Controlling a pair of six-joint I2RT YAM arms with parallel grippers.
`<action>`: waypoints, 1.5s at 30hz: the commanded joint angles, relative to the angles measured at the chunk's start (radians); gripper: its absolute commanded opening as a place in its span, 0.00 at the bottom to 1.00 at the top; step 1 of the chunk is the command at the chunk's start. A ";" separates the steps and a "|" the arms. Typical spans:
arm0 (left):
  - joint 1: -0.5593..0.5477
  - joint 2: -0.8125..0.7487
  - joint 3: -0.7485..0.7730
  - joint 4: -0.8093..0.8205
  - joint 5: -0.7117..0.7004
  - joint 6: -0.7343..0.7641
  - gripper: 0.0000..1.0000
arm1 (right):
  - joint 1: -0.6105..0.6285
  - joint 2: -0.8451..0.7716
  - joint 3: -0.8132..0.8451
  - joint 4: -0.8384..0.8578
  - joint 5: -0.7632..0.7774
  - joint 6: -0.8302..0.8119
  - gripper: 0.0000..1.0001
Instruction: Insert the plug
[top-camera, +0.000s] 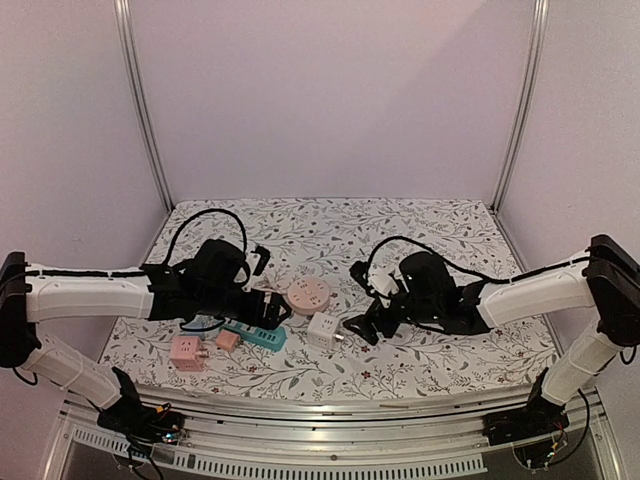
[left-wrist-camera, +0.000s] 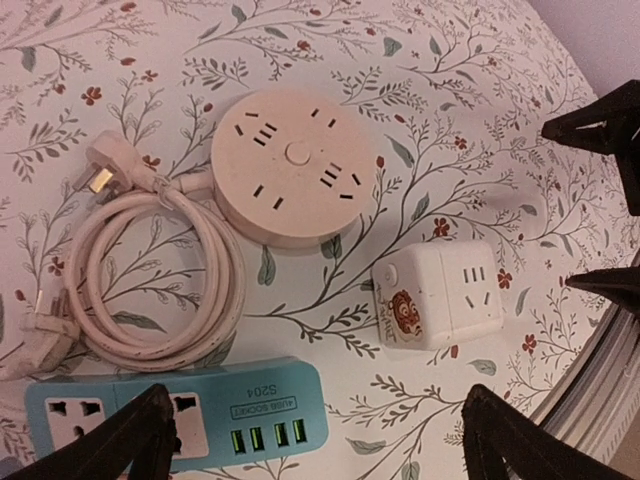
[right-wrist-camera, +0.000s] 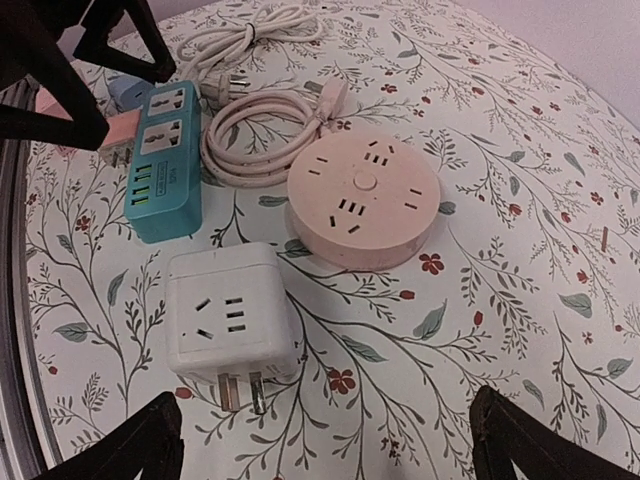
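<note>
Stood spread wide and empty: left gripper (left-wrist-camera: 316, 400) and right gripper (right-wrist-camera: 325, 405). Lay btwn them, just ahead of right gripper: white cube adapter (right-wrist-camera: 232, 315), prongs (right-wrist-camera: 240, 392) pointing back toward that wrist. Prob. right arm's pick, being nearer. Sat beyond cube adapter, apart: blue strip (right-wrist-camera: 165, 165).

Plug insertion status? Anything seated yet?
Done: nothing. The white cube adapter lies loose on the table, its prongs bare, and every socket on the round strip is empty.
In hand: nothing. The left gripper and right gripper both hover open.
Left: grasp a plug, line it up, push it home.
</note>
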 joint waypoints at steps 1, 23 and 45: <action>0.026 -0.030 -0.029 0.057 0.039 0.013 0.99 | 0.052 0.087 -0.030 0.200 -0.054 -0.122 0.99; 0.043 -0.007 -0.030 0.084 0.088 0.009 0.99 | 0.102 0.421 -0.044 0.644 -0.012 -0.142 0.94; 0.049 0.001 -0.030 0.098 0.105 0.008 0.99 | 0.102 0.442 -0.051 0.687 0.014 -0.127 0.32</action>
